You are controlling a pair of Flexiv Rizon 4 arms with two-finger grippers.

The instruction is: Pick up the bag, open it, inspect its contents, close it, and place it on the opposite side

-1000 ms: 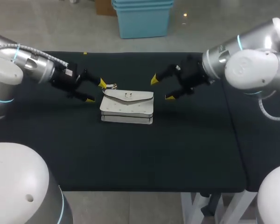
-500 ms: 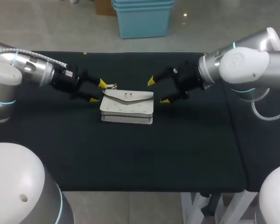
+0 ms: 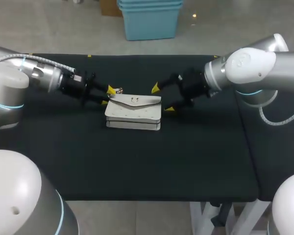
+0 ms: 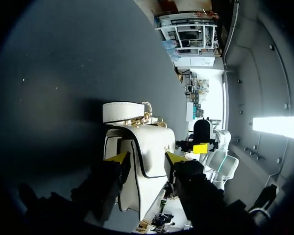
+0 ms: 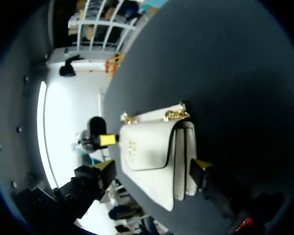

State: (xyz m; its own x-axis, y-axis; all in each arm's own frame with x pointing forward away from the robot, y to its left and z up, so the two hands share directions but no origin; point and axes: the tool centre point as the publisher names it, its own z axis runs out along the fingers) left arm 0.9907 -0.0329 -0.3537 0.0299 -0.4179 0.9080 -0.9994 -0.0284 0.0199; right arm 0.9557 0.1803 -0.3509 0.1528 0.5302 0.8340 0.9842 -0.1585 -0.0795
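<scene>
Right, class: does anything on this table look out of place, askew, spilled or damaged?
Nothing stands out. The white bag lies flat and square on the black table, with its flap shut and no visible marks or tears, and nothing has spilled. The left gripper and right gripper sit open at its two ends.

Silver arms [image 3: 257,68], seemingly black wrists [image 3: 191,88], yellow fingertips [image 3: 155,88]

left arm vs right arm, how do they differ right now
The left arm ends at the bag's left end, the right arm at its right end. The left arm's jaws are set narrower, the right arm's wide. Both sets of jaws are yellow-tipped and face the bag, neither plainly gripping it.
</scene>
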